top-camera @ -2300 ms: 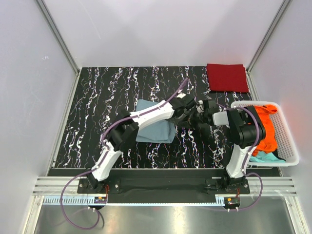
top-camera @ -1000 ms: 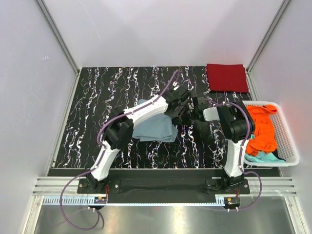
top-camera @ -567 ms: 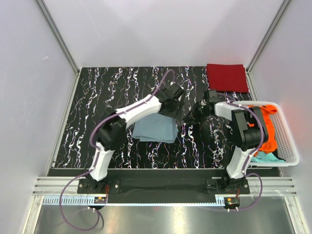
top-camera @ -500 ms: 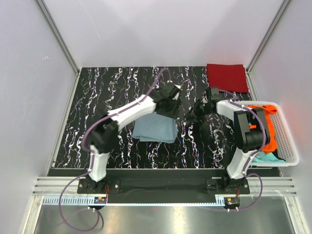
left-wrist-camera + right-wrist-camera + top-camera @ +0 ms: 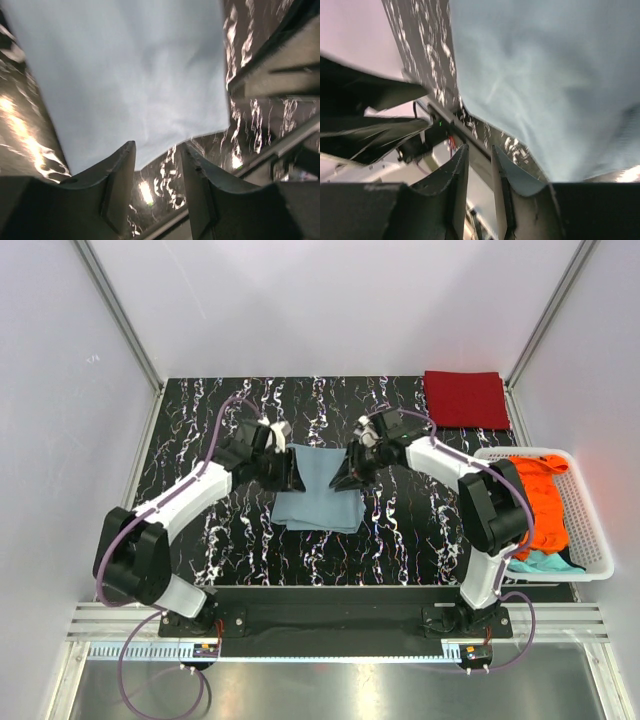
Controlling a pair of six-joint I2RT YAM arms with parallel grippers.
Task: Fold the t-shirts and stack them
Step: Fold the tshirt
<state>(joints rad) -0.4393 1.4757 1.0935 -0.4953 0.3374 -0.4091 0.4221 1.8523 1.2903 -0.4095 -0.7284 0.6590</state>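
Plainly, the dusty grey-blue t-shirt (image 5: 318, 496) lies mid-table, folded into a soft, smooth rectangle on the glossy black, white-veined table (image 5: 190, 440). The left gripper (image 5: 291, 469) sits at its far left corner, released and empty. The right gripper (image 5: 347, 477), at its far right edge, is narrowly parted and grips nothing. A dark red t-shirt (image 5: 466, 398) lies folded square in the far right corner.

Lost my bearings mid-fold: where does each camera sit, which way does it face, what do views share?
Top external: above and behind the robot, looking down on black marbled table, both arms, folded dark red t-shirt, white slatted plastic basket.
Left wrist: on the left arm, looking past the open left end effector at the folded grey-blue t-shirt.
Right wrist: on the right arm, looking past the right end effector at its other side.
Shared: all three show that grey-blue t-shirt.
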